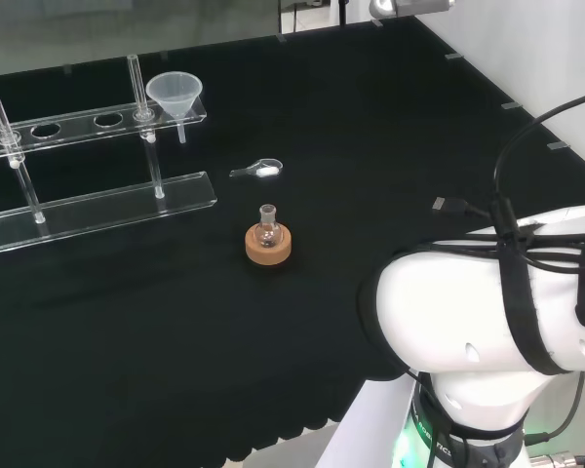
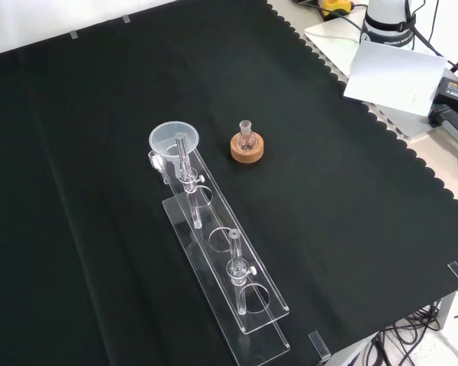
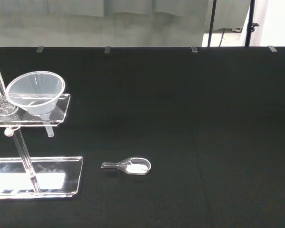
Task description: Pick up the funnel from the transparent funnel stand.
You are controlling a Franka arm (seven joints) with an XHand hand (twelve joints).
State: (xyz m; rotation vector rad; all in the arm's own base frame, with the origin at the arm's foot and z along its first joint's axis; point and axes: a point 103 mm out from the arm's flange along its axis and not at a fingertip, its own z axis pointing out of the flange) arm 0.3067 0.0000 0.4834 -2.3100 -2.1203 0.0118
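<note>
Funnel [image 1: 175,95] sits in the end hole of the clear stand [image 1: 97,205], untouched. Small flask [image 1: 266,227] on cork ring nearby on table [image 1: 370,146]. Robot hand state: can't tell. Risk: clear funnel misjudged, fingers knock stand posts or tip funnel out.

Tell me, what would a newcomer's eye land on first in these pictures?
Probably the clear funnel, sitting in the end hole of a transparent stand at the head view's upper left. Next, the small round flask on its cork ring near the middle of the black cloth, with a little clear scoop holding something white between it and the funnel. The arm's big white link bulks at that view's lower right.
</note>
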